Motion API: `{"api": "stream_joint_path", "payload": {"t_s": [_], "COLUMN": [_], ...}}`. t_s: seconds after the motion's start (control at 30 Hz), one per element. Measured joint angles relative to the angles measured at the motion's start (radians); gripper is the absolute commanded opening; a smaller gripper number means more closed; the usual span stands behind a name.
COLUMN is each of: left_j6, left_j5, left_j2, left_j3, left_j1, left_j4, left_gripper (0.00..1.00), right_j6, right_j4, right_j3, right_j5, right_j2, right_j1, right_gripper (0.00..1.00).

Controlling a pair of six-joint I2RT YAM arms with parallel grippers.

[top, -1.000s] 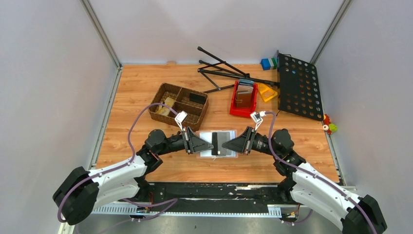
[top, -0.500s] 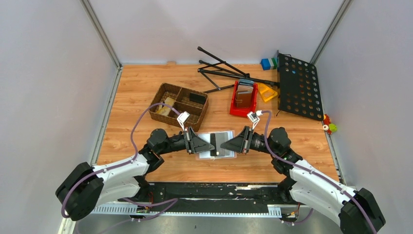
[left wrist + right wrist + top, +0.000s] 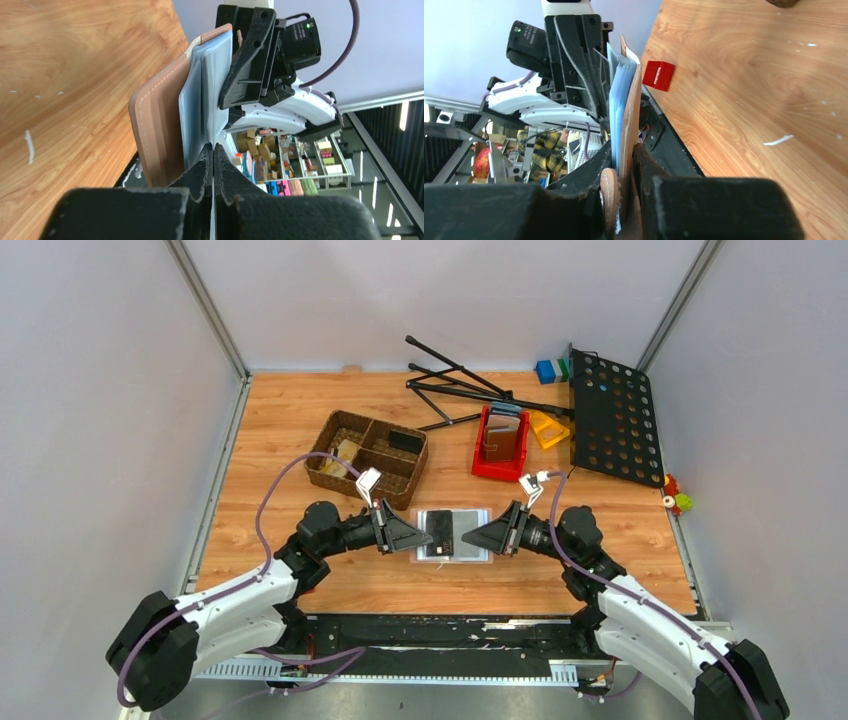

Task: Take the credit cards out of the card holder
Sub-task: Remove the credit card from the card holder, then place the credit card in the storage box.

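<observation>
Card holder: right fingers pinch its brown cover, clear only in wrist view; left fingers closed.

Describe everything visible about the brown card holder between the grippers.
The taupe-brown bifold card holder is spread open between the arms over the wooden table, its light grey inside up, a black card partly out of its pocket beside the fold. Its outside looks like stitched leather; pale blue-grey pocket layers show edge-on. The right gripper clamps one cover; the left gripper, shut, pinches the black card opposite. Whether it touches the wood is unclear.
</observation>
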Motion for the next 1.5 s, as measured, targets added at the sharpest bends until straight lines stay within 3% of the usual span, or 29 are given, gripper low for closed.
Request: {"api": "stream_joint_path", "payload": {"t_s": [0.37,0.5,0.73,0.97,1.17,1.33,1.5], "left_j6": [0.002,0.057,0.335,0.515,0.393,0.161,0.017], "left_j5": [0.027,0.016,-0.248,-0.562,-0.752,-0.942,-1.007], "left_j2": [-0.010,-0.030,-0.052,0.075,0.225,0.447,0.612], "left_j3": [-0.012,-0.002,0.248,0.505,0.553,0.814,1.007], "left_j1": [0.101,0.130,0.159,0.159,0.159,0.159,0.159], "left_j4": [-0.037,-0.149,-0.632,-0.826,-0.845,-1.071,-1.169], "left_gripper": [0.00,0.00,0.00,0.00,0.00,0.00,0.00], "right_j6": [-0.010,-0.066,-0.232,-0.369,-0.454,-0.487,-0.507], "right_j4": [-0.062,-0.158,-0.426,-0.573,-0.654,-0.670,-0.685], "right_j3": [-0.049,-0.045,0.034,0.116,0.175,0.190,0.190], "right_j5": [-0.012,0.006,0.113,0.190,0.217,0.224,0.242], "right_j2": [-0.035,-0.043,-0.090,-0.121,-0.091,-0.087,-0.087], "right_j1": [-0.095,-0.102,-0.102,-0.102,-0.102,-0.103,-0.105], "right_gripper": [0.10,0.10,0.09,0.08,0.05,0.05,0.04]}}
